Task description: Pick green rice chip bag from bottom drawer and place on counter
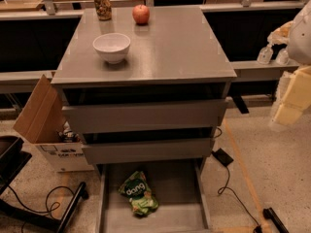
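The green rice chip bag (pixel 138 193) lies flat on the floor of the pulled-out bottom drawer (pixel 175 183), left of its middle, with the white "dang" lettering facing up. The grey counter (pixel 170 47) is the top of the drawer cabinet, above the two upper drawers. My gripper (pixel 273 56) hangs at the right edge of the view, beside the counter's right side and about level with it, far above and to the right of the bag. Its two pale fingertips (pixel 265 55) stand apart with nothing between them.
On the counter stand a white bowl (pixel 112 47) at front left, a red apple (pixel 141 14) and a can (pixel 102 4) at the back. An open cardboard box (pixel 46 125) sits left of the cabinet. Cables and a black adapter (pixel 222 157) lie on the floor to the right.
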Controlling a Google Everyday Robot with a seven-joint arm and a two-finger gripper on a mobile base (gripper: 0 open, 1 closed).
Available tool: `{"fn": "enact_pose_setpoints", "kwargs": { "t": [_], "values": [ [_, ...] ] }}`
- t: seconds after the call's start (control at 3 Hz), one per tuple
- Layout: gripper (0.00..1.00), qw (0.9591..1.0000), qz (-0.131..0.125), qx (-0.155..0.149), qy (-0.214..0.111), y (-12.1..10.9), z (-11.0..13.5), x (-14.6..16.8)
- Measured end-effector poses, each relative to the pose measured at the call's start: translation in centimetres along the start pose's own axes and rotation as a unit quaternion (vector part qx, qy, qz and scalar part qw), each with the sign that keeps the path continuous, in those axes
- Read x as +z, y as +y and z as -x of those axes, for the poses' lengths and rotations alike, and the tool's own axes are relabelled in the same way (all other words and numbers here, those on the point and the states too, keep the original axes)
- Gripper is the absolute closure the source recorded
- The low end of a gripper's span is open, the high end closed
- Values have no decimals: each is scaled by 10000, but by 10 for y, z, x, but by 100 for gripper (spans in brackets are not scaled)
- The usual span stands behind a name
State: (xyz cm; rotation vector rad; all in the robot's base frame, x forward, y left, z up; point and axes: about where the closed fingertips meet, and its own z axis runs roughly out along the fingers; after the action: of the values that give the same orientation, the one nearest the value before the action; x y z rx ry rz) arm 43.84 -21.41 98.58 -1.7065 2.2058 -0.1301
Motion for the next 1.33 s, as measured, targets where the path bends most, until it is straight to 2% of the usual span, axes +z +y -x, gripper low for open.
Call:
{"fn": "enact_pose_setpoints", "kwargs": {
  "t": [0.33, 0.67, 1.0, 1.33],
  "values": [
    [0, 10000, 0, 0, 0, 0, 0, 0],
    [0, 9997, -81, 52, -232, 5, 0, 16],
    [0, 9967, 57, 291, -762, 32, -6, 65],
    [0, 9898, 294, 554, -1282, 66, -14, 133]
  ]
}}
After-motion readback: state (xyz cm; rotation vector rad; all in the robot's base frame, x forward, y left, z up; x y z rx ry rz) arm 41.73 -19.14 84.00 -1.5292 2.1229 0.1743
